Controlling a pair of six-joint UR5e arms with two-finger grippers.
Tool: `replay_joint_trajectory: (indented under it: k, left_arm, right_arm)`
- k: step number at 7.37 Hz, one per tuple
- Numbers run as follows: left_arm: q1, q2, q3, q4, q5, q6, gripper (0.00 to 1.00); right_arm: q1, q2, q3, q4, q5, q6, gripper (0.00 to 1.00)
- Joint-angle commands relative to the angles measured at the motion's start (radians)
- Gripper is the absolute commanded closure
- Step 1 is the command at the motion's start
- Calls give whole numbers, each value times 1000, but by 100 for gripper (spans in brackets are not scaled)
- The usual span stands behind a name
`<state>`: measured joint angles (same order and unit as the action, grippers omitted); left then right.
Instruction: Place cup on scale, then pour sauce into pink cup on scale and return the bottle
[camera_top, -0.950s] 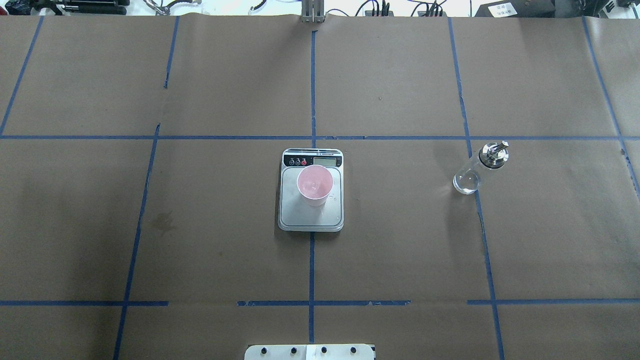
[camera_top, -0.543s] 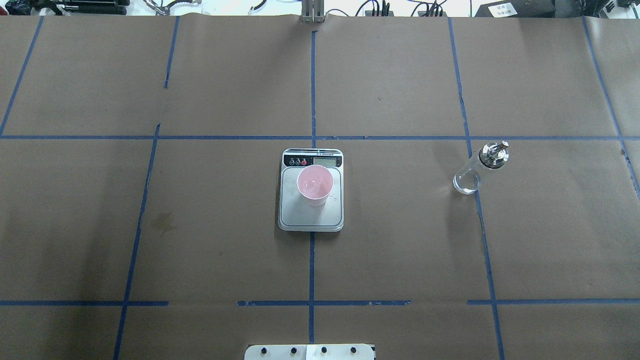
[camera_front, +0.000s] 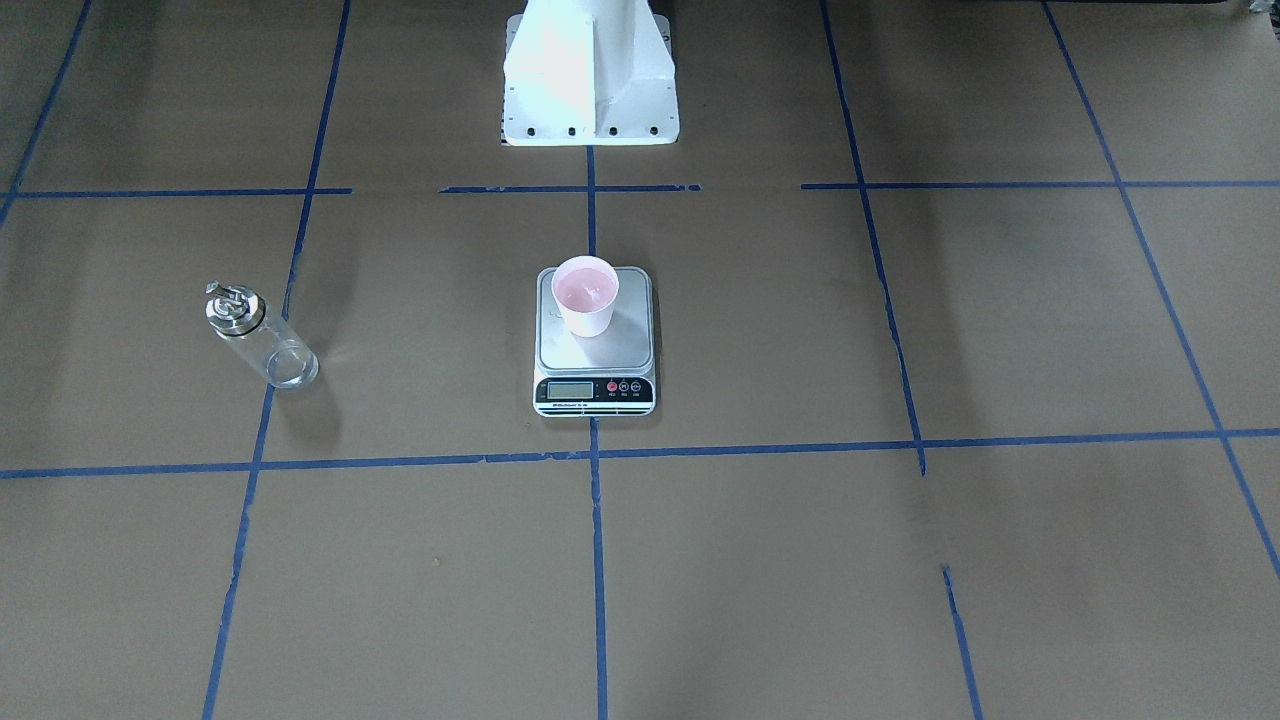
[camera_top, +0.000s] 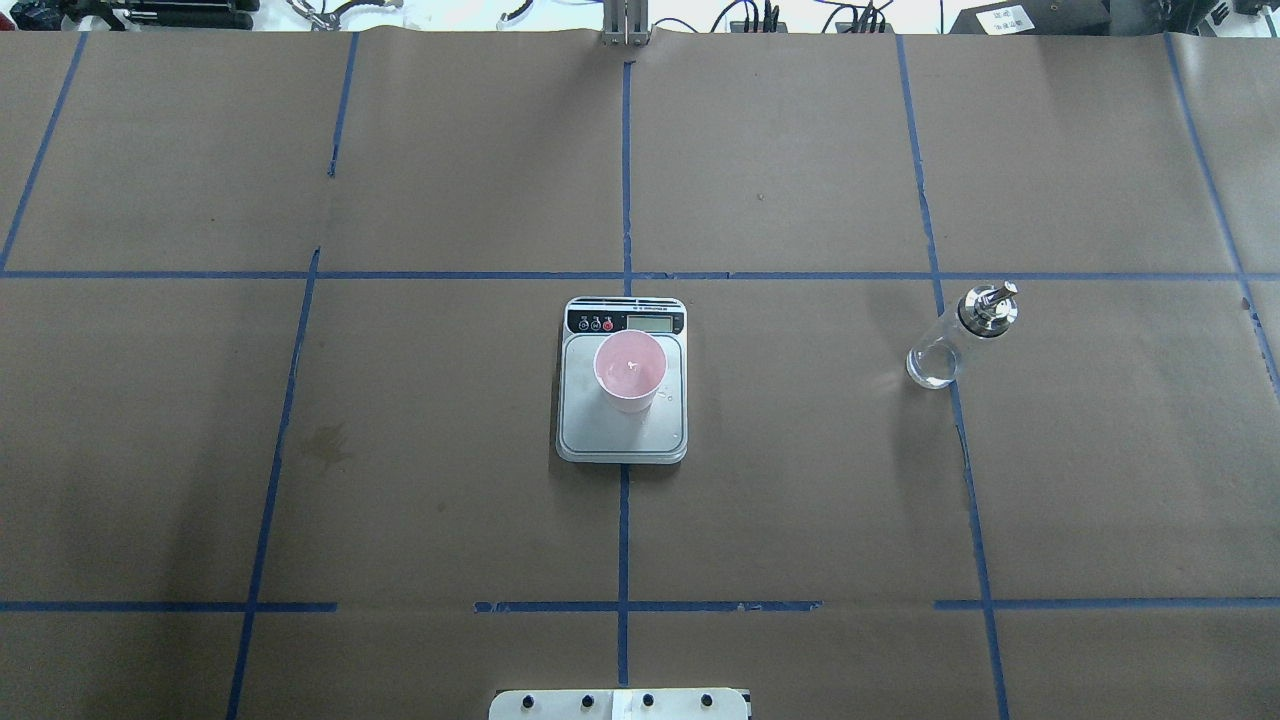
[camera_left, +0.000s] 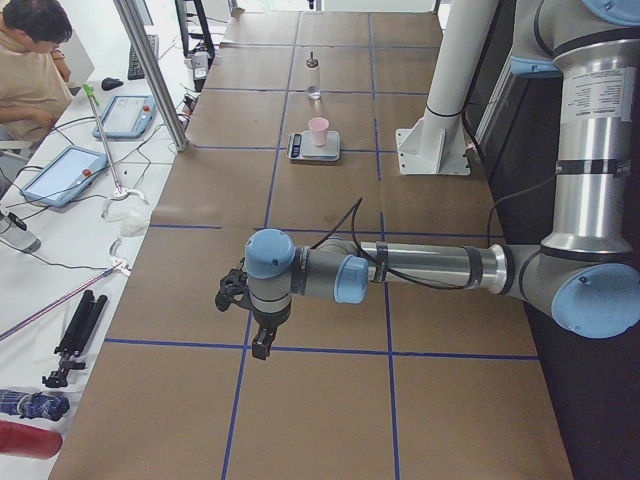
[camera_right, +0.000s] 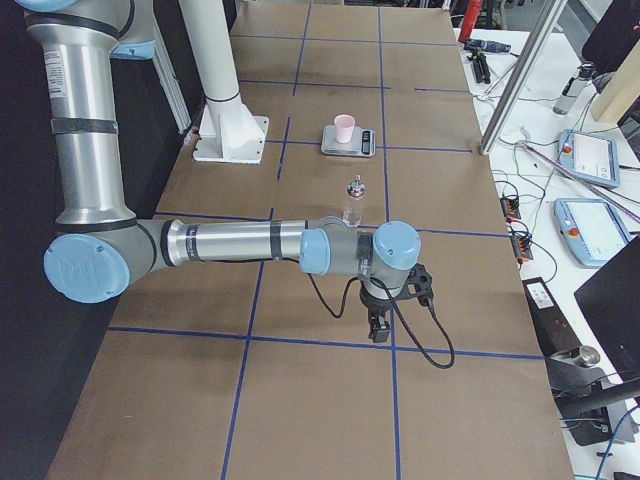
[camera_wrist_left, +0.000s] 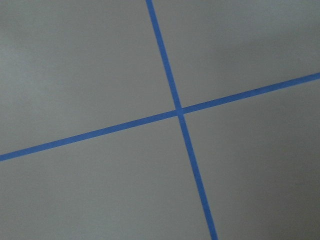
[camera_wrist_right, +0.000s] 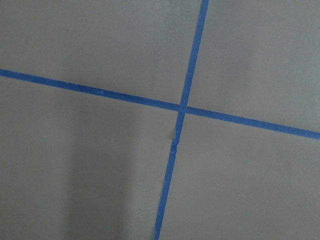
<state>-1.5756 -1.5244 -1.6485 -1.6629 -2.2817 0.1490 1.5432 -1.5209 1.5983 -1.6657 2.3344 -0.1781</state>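
Two claws, left gripper (camera_left: 261, 344) and right gripper (camera_right: 379, 330), hang far from the pink cup (camera_top: 629, 372) on the digital scale (camera_top: 622, 437), and whether either is open cannot be told. The glass bottle (camera_top: 955, 340) stands well apart.

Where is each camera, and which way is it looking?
Front-facing: across the table, facing the robot; cup on scale, bottle; only the white pedestal shows.
Overhead: behind the robot, looking forward and down; only the pedestal's foot.
Left side: table's left end; left arm near, left gripper pointing down.
Right side: table's right end; right arm near, right gripper pointing down.
Left wrist: down on a blue tape cross; no body.
Right wrist: a second tape cross; no body.
Shared: all four fixed views show the cup on the scale.
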Motion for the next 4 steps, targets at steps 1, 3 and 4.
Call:
replay_joint_trajectory:
  k: [1, 3, 4]
  left_arm:
    - [2, -9, -13, 73, 8, -15, 0]
    - [5, -23, -13, 68, -4, -48, 0]
    - [5, -22, -5, 58, -59, -46, 0]
  right_arm:
    - [0, -4, 2, 1, -1, 0, 0]
    - [0, -4, 3, 1, -1, -1, 0]
    - [0, -4, 3, 3, -3, -1, 0]
